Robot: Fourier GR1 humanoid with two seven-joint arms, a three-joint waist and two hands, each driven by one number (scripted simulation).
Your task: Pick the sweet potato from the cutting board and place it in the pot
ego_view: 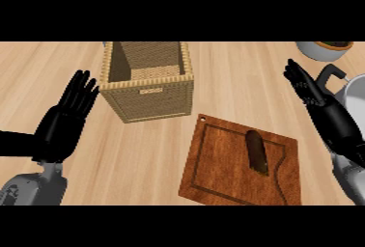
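Right hand (pixel 329 113): open, fingers straight, holding nothing; it stands just past the right edge of the cutting board, between the board and the pot.
Left hand (pixel 64 123): open too, fingers up, resting well to the left of the board.
Brown wooden rectangular cutting board (pixel 221 161): lies flat on the counter and serves here as the landmark.
Dark brown long sweet potato (pixel 257 152): lies on the right half of the board; no hand touches it.
Step in hand: I judge the pick is not yet begun.
Next move: the right hand must come down over the board and close around the sweet potato across its narrow side.
Tall woven wicker basket (pixel 151 99): beyond the board, to its left; no object shows in it.
Grey metal pot with black handle (pixel 354 91): right of the board, cut by the edge; its inside is hidden.
Small grey bowl (pixel 321 51): far beyond the board's right corner; something brown-orange is in it.
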